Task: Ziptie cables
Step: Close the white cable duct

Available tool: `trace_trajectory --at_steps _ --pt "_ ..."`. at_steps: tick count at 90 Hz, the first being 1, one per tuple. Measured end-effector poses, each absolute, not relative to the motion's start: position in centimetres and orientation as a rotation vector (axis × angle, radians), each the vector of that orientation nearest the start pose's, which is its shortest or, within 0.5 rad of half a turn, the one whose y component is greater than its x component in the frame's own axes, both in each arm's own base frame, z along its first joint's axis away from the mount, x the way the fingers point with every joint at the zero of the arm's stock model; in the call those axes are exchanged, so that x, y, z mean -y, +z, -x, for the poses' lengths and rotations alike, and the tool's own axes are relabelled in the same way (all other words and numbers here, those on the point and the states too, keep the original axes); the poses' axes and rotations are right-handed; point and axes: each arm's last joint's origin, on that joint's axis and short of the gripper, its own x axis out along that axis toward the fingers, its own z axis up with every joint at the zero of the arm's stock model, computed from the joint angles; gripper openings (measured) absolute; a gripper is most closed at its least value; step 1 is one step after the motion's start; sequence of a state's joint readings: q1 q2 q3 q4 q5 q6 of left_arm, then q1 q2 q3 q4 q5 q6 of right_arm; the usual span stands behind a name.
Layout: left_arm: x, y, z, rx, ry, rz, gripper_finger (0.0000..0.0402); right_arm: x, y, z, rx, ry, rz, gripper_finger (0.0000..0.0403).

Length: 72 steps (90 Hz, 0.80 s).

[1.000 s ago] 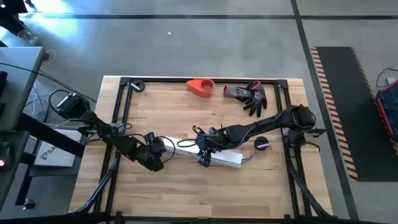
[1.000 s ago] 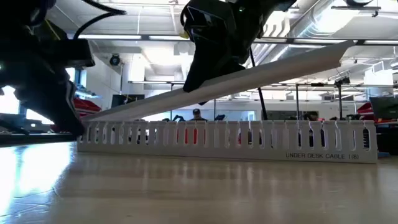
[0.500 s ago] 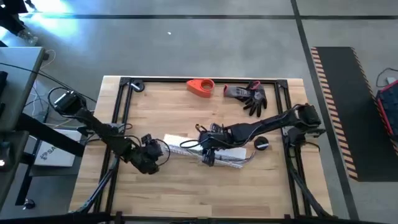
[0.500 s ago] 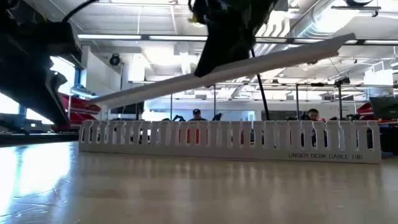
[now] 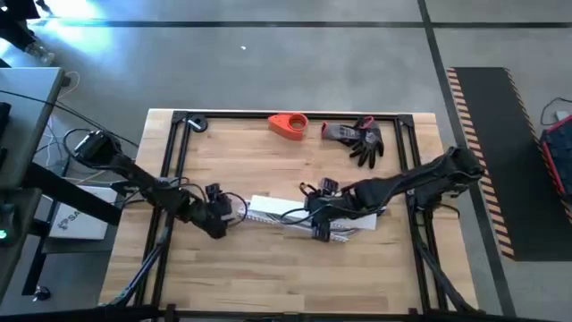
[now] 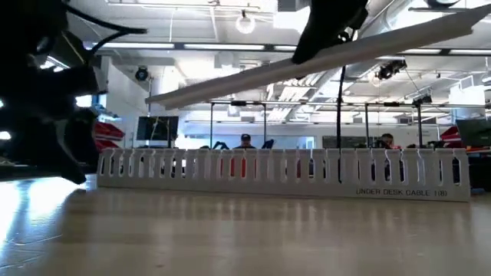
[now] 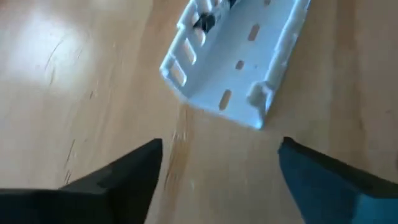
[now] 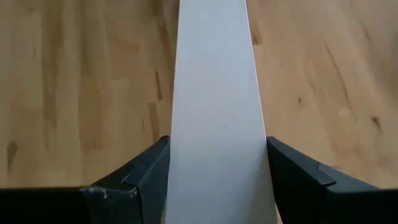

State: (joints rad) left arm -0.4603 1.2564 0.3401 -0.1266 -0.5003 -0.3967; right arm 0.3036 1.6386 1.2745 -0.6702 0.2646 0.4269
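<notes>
From above, I see my left end effector (image 5: 225, 215) low over the wooden surface (image 5: 268, 268), just beside the left end of the white slotted channel (image 5: 277, 211). My right end effector (image 5: 318, 217) is over the middle of the channel and holds the flat white strip (image 5: 344, 224). Thin cables (image 5: 362, 221) curl out near the right end of the channel. A red tape holder (image 5: 288, 125) and a grey glove (image 5: 357, 137) lie at the far edge, well apart from my arms. Down low, at the height of the surface, I see the white slotted channel (image 6: 284, 175) standing long across it. The flat white strip (image 6: 307, 65) hangs tilted in the air above it, one end higher than the other. People show far back in the room. Looking past my left wrist, my two dark fingers (image 7: 118, 177) are spread wide, with nothing between them. The end of the white slotted channel (image 7: 239, 56) lies on the wood just ahead of them. Looking past my right wrist, my two fingers (image 8: 140, 177) are pinching the flat white strip (image 8: 214, 124) from both sides. I cannot see the cables in this view.
</notes>
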Motion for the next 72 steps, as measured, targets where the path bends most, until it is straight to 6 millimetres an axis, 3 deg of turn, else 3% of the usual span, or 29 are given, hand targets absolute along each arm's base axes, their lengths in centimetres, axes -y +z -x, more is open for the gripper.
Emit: trace_trajectory --at_steps 22,41,72 --pt "5.1 10.7 -17.4 -0.72 0.123 -0.083 0.0333 -9.6 24.9 -32.1 -0.997 -0.169 -0.123 0.0206" --pt "5.2 10.6 -17.6 -0.621 0.029 0.011 0.0331 -9.6 24.8 -32.1 -1.008 -0.136 -0.092 0.0206" --pt "6.7 9.4 -17.8 -0.586 0.08 0.031 0.0275 -10.0 25.3 -33.3 -0.902 -0.025 0.003 0.0206"
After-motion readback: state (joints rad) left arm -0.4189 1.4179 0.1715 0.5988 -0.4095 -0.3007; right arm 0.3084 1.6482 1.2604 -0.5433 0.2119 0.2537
